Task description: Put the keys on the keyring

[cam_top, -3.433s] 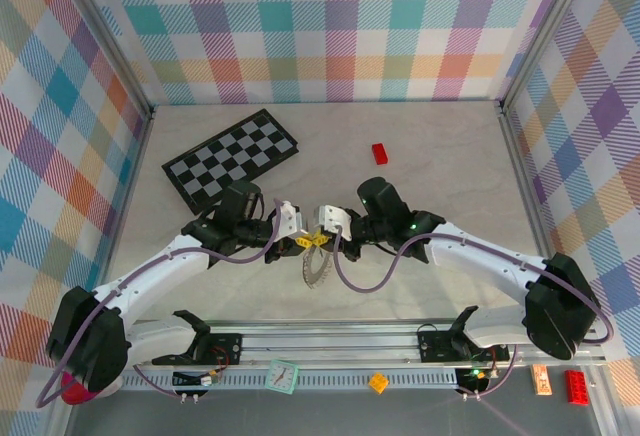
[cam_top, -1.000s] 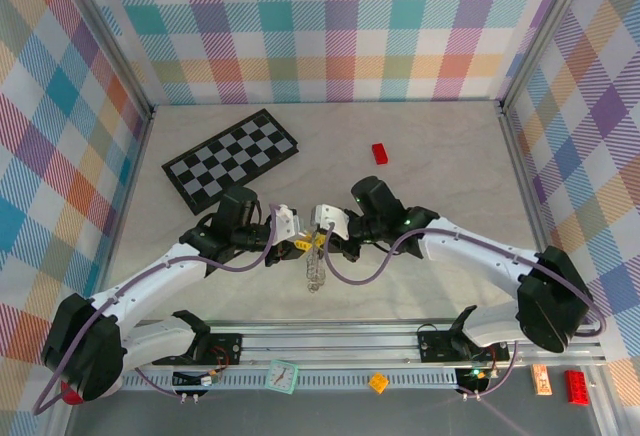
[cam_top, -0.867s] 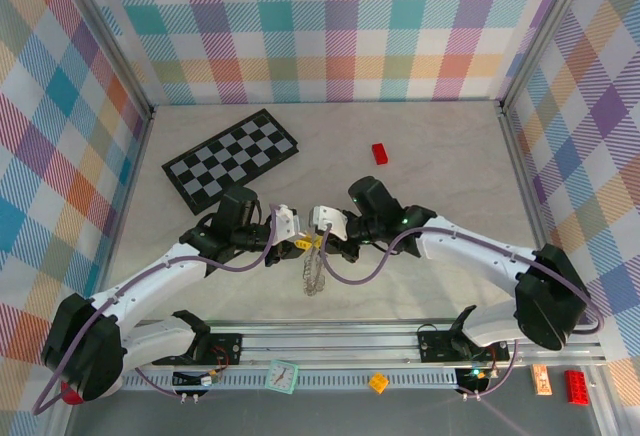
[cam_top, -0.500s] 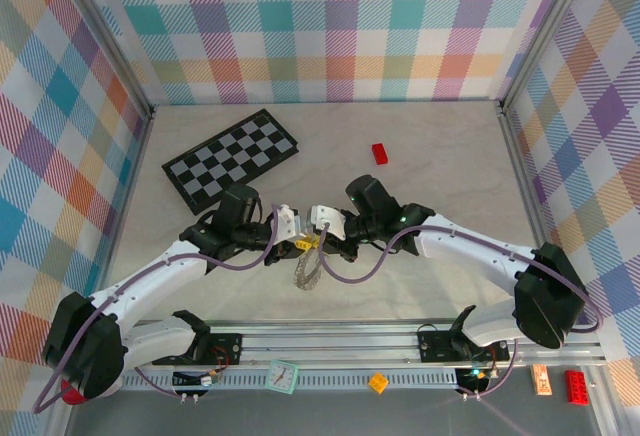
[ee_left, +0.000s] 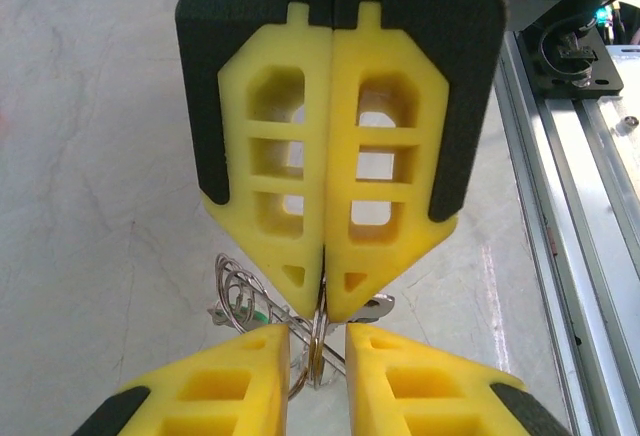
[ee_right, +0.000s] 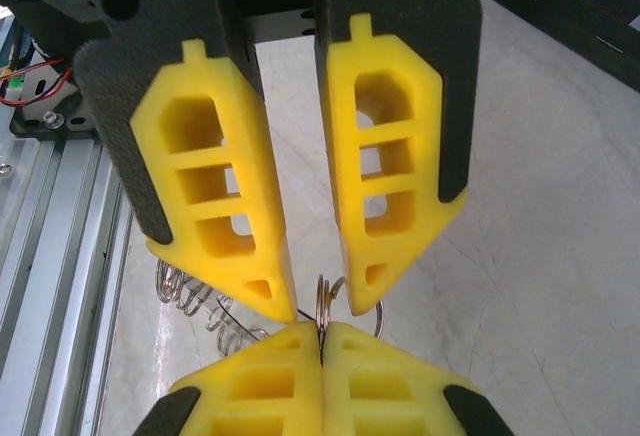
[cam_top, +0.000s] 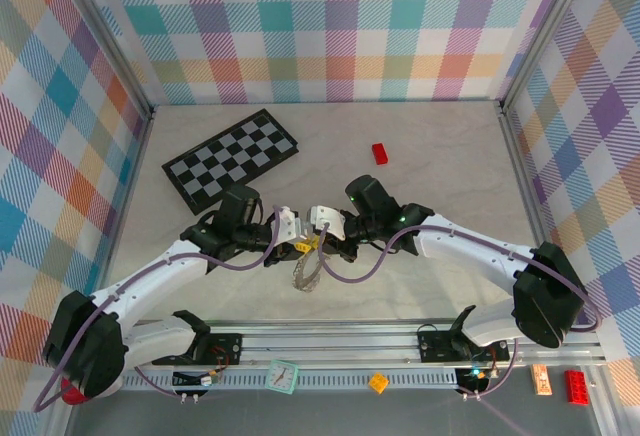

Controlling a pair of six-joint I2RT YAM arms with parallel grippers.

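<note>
Right gripper pads pressed together on the keyring (ee_left: 318, 341); left gripper fingers apart around its top. Both meet tip to tip mid-table, keyring (cam_top: 307, 271) hanging below them. Red block (cam_top: 380, 153) far right, checkerboard (cam_top: 230, 159) far left.

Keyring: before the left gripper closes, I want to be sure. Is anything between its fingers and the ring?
Nothing visible does. A thin loop of the keyring stands bare in the gap between the fingers of the open left gripper. The right gripper is shut on it just beyond their tips.
</note>
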